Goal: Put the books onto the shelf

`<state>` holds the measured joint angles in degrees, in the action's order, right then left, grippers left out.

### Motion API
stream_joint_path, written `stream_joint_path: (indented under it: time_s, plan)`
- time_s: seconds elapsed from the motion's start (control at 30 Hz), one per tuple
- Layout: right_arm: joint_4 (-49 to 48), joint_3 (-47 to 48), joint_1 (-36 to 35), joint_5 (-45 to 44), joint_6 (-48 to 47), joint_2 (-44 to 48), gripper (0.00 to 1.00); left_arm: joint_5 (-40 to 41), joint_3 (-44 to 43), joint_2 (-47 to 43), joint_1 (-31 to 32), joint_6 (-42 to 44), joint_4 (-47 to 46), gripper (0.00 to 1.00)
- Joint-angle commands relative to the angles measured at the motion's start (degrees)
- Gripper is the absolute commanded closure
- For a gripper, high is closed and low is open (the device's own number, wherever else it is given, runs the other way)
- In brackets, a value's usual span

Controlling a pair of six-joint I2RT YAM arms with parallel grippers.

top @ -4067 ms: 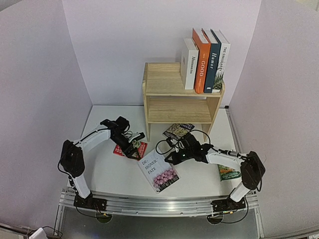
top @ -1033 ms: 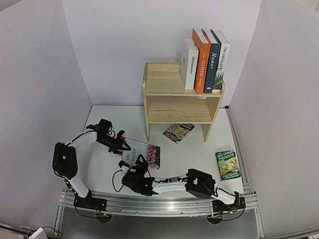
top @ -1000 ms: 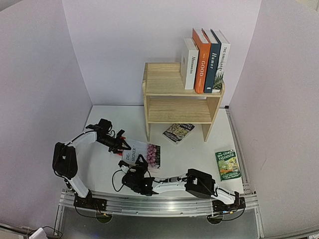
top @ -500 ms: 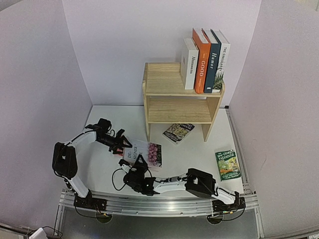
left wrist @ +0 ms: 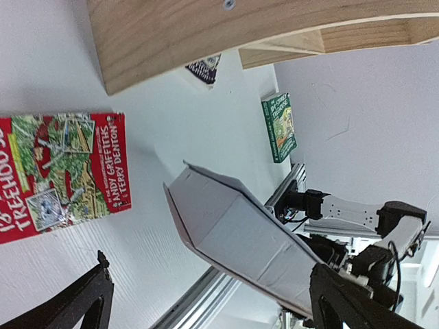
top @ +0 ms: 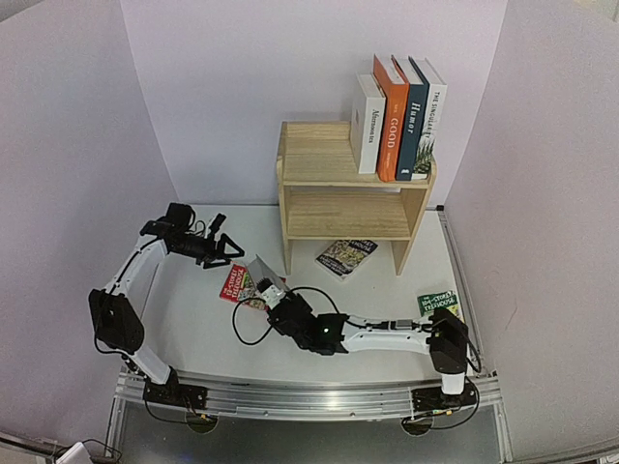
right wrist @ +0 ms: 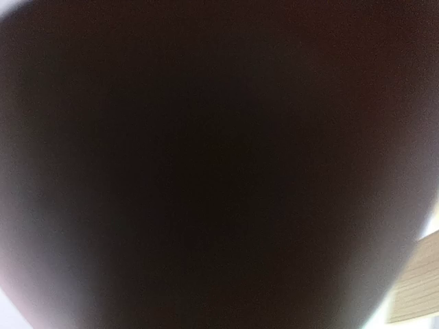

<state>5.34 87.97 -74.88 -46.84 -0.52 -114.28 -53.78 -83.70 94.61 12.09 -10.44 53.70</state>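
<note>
The right gripper [top: 278, 298], reaching across from the right, is clamped on the lower end of a white book [top: 263, 274], a thin paperback with a plain pale cover. It is tipped up off the table [top: 203, 329], its long axis slanting from the fingers up and away toward the left; the right wrist view is blacked out by something close against the lens. The wooden shelf [top: 329, 159] lies behind and to the right of this book, so I judge that the carry goes that way, with the book turned upright to stand beside the four books [top: 397, 116] already at the right end of the top tier. The left gripper [top: 222, 249] hangs just beside, fingers spread wide and holding nothing; it is the nearer one to the glossy red book [top: 235, 285] lying flat below. A dark patterned book [top: 345, 254] lies by the shelf's foot and a green book [top: 437, 300] far right.
</note>
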Motion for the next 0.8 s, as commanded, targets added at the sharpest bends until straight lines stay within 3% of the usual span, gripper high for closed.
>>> stream_joint_path:
  time_s: [0.0,0.13,0.23,0.4,0.6,0.77]
  plan:
    - [5.29,-2.11,2.82,20.24,14.93,8.26,0.93,1.58,-8.69,-4.89,-4.00,7.12,6.18,0.00]
    - [6.47,-0.40,4.43,28.87,16.20,12.25,0.93,0.91,-17.40,-4.58,-9.46,8.42,10.77,0.00]
    - [8.01,6.79,4.87,33.00,15.55,13.68,0.93,0.95,-21.91,-4.53,-13.30,8.50,12.32,0.00]
    - [8.02,23.61,6.07,38.52,9.83,13.77,0.90,5.80,-19.65,-5.63,-15.11,8.64,11.48,0.00]
    - [7.93,40.96,11.65,35.10,3.80,11.10,0.90,8.97,-17.25,-5.91,-15.12,8.95,10.57,0.00]
    - [7.18,54.87,17.20,24.17,-5.55,4.99,0.90,9.21,-16.09,-5.79,-15.17,9.47,10.55,0.00]
